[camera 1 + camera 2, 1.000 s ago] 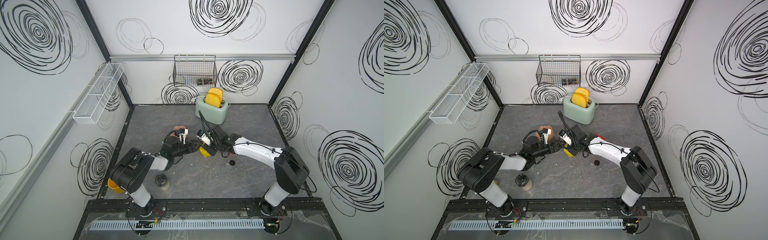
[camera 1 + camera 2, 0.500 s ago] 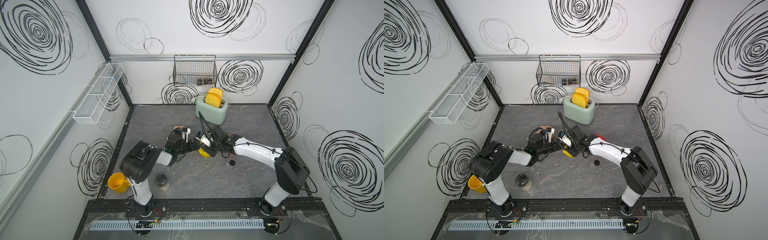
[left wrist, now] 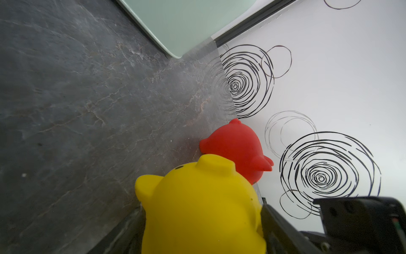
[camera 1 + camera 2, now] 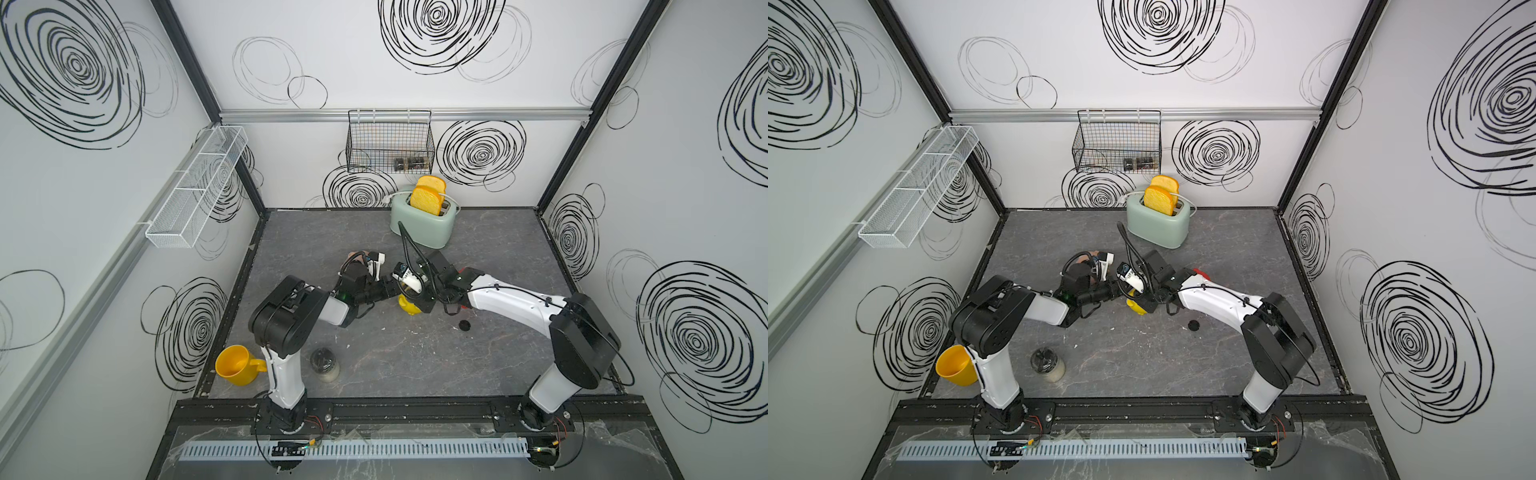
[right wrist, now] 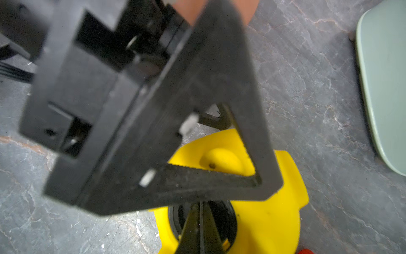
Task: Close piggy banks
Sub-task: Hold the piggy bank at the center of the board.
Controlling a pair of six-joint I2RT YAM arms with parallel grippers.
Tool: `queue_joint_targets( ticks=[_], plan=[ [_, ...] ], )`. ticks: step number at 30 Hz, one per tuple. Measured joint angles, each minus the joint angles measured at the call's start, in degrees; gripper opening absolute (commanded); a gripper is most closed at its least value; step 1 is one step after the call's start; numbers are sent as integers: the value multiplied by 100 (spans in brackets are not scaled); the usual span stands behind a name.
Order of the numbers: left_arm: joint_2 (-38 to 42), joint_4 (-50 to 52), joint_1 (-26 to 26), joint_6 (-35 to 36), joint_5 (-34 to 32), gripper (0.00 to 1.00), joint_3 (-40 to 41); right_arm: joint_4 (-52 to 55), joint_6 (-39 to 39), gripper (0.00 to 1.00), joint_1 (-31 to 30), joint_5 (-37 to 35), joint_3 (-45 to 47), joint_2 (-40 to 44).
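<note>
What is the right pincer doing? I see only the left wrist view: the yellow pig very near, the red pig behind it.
Observer: The right pincer is shut, its tips at the dark round opening of the yellow pig.
Operator: Is any plug lying free?
Observer: A small black disc lies on the table beside the right arm.
Operator: Is anything near the left arm?
Observer: A yellow mug stands beside the base of the left arm.

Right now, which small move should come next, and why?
Probably push the shut right gripper against the black plug: its tips rest on it in the belly hole of the yellow piggy bank, while the left gripper is still closing around its sides. Plug seating is unclear.
</note>
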State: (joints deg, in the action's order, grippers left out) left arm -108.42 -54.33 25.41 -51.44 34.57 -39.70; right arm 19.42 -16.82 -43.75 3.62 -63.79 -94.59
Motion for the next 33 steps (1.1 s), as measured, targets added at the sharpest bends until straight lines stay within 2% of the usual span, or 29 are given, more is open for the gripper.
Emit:
queue_joint_targets(
  ticks=[17, 33],
  plan=[
    [-55, -120, 85, 2, -101, 81, -4, -72, 433, 0, 85, -52, 31, 9],
    [-101, -278, 83, -2, -153, 79, 70, -155, 1379, 0, 107, -433, 28, -11]
  ],
)
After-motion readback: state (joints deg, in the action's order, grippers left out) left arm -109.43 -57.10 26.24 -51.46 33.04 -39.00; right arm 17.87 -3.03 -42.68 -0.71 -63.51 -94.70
